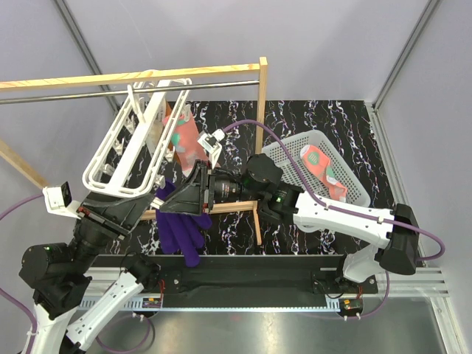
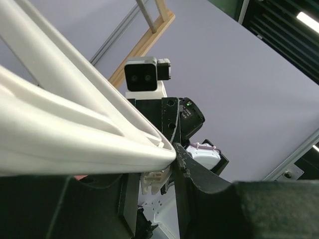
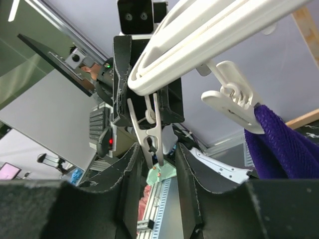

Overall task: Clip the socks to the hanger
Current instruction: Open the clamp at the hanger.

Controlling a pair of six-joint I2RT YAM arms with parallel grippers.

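Left gripper [image 2: 152, 172] clamped on bottom rail of tilted hanger [image 1: 114, 189], right gripper [image 3: 158, 149] slack astride dangling clip [image 3: 149, 129]; coral sock [image 1: 186, 140] hangs at hanger's right side, second sock [image 1: 324, 168] in basket [image 1: 284, 158].

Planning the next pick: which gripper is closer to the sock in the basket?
Right. The right gripper is at the hanger, left of the sock in the basket; the left gripper is on the hanger's near edge, even farther left.

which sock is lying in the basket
The coral-pink sock with teal and white patches, in the white mesh basket; the other pink sock and the purple glove hang by the hanger.
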